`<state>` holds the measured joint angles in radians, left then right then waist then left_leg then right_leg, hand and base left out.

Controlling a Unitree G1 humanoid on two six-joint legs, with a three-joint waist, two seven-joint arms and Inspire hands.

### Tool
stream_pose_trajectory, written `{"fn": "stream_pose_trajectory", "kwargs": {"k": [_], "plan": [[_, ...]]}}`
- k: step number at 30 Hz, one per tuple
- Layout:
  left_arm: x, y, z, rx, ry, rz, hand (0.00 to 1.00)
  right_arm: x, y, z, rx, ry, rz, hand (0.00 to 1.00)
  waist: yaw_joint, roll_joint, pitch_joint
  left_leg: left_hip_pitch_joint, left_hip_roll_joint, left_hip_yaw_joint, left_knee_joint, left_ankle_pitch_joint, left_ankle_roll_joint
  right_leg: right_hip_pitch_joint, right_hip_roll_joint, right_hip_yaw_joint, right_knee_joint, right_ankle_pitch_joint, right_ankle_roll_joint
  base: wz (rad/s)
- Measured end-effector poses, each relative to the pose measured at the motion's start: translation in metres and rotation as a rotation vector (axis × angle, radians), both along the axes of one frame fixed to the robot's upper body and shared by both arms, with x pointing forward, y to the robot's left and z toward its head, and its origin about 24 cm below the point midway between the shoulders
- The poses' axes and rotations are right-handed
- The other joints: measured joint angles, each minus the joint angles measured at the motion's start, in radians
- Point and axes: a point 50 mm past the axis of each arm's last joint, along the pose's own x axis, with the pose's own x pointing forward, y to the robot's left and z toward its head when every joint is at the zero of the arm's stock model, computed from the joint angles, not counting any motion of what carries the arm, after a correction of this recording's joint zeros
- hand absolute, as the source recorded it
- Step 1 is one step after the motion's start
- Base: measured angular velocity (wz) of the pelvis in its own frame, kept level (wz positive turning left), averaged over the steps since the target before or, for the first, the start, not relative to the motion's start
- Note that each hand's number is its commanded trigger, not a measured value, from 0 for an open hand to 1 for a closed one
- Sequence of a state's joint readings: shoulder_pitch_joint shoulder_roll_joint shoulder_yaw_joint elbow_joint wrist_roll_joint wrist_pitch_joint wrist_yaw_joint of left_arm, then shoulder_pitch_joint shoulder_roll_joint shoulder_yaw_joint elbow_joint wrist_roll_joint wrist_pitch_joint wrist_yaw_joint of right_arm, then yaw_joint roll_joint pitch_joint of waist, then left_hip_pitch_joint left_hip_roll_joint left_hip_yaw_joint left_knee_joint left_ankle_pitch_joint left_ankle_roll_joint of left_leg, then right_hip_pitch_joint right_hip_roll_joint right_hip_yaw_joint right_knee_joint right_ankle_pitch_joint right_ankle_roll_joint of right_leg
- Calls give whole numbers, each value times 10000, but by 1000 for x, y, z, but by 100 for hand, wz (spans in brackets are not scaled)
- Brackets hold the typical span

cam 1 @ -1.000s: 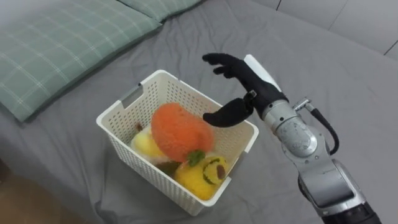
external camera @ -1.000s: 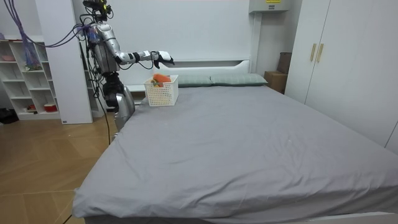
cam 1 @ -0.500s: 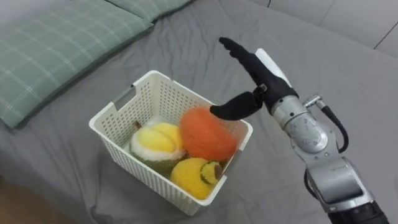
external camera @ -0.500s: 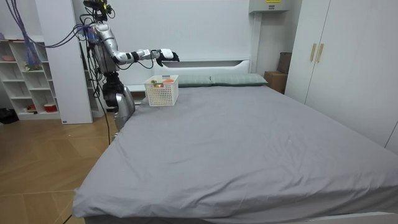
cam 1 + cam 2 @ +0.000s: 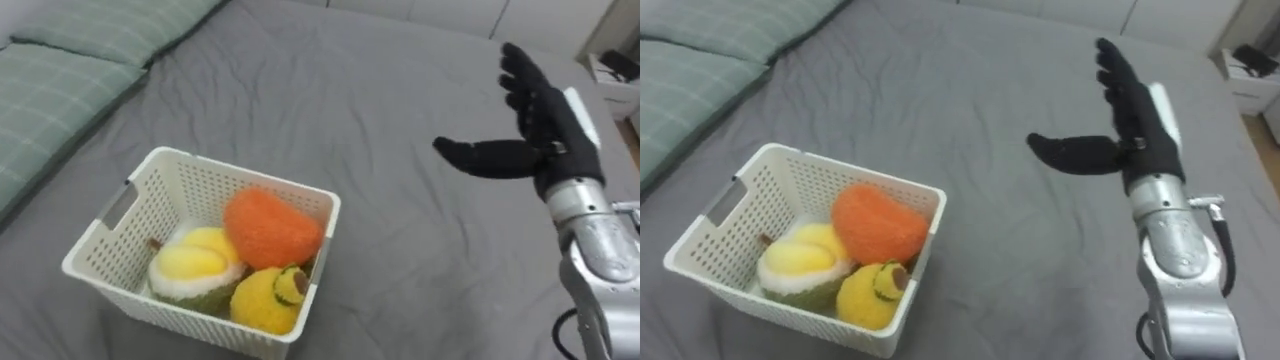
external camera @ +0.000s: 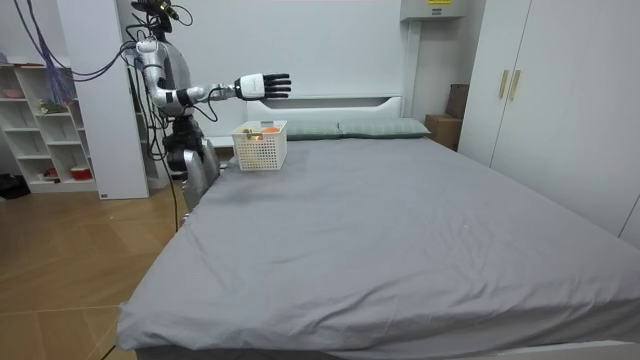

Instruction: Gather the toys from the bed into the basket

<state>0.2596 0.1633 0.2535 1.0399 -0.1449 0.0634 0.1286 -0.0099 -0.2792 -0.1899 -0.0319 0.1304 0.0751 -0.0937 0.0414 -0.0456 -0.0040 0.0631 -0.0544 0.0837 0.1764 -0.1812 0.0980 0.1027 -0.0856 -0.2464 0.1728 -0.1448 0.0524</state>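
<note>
A white slatted basket (image 5: 112, 232) (image 5: 710, 229) (image 6: 260, 147) stands on the grey bed near its pillow end. Inside lie three plush toys: an orange one (image 5: 270, 227) (image 5: 878, 225), a yellow-and-white one with a green base (image 5: 193, 265), and a yellow one with a green top (image 5: 267, 298). My right hand (image 5: 545, 130) (image 5: 1135, 115) (image 6: 262, 85) is raised above the bed to the right of the basket, well apart from it, open, fingers straight, thumb pointing left, holding nothing.
Green checked pillows (image 5: 50, 90) lie at the upper left beside the basket. Bare grey sheet (image 5: 400, 240) stretches to the right of the basket. In the room view I stand at the bed's head corner, a white shelf unit (image 6: 40, 125) behind me.
The orange toy dropped from my right hand into the basket. The hand then lifted and swung away to the right, fingers spreading. The head camera turned right, shifting the basket left in view.
</note>
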Motion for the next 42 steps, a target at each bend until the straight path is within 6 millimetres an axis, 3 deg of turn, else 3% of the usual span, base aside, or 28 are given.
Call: {"fn": "stream_pose_trajectory", "kwargs": {"k": [3,7,10,13,16,21,26,31,37,42], "plan": [[6,-1,0,-6,-224,-75,0,-17,-23,-29,1151,826,-1296,0,-432,-53,-8,45,63,163,-75,-20,-31,-48,30,31,13,10,-15,-17],[7,-6,-2,-24,-183,10,0,-47,-42,-73,2455,2317,-2882,0,-699,-44,20,63,131,493,-151,-73,-62,-201,143,518,14,18,-30,-25],[3,-8,-2,44,-15,19,0,-70,-50,-109,4124,3480,-4033,0,-885,-71,35,111,156,529,-151,-119,-78,-175,172,536,-14,23,-38,-8],[3,-10,-3,54,15,53,0,-90,-49,-134,4998,4336,-4722,0,-932,-26,48,131,166,558,-156,-136,-83,-169,183,575,-28,23,-38,-2],[2,-14,-4,-95,-30,286,0,-133,-40,-176,5783,6122,-5803,0,-913,77,42,172,178,581,-156,-150,-85,-141,194,610,-25,23,-38,-1],[-3,-22,-7,-157,113,611,0,-193,-15,-220,6534,8883,-7013,0,-948,220,42,212,220,688,-145,-205,-108,-156,244,810,5,17,-48,-9],[-8,-28,-10,-319,195,957,0,-231,-7,-233,6811,10311,-7714,0,-980,349,92,346,222,691,-143,-257,-190,-64,261,807,2,-18,-96,-1],[-12,-31,-11,-579,259,932,0,-246,0,-238,6332,11407,-6891,0,-934,326,84,316,228,680,-103,-255,-196,-135,273,793,-37,-136,-135,1],[-14,-33,-11,-771,575,644,0,-240,13,-243,4436,13378,-3763,0,-628,315,75,291,242,665,-109,-229,-188,-130,287,731,-32,-136,-140,1],[-13,-38,-13,-943,775,253,0,-224,14,-243,3365,13728,-2813,0,-558,315,78,215,238,566,-98,-229,-191,-119,272,569,-69,-135,-140,7]]}}
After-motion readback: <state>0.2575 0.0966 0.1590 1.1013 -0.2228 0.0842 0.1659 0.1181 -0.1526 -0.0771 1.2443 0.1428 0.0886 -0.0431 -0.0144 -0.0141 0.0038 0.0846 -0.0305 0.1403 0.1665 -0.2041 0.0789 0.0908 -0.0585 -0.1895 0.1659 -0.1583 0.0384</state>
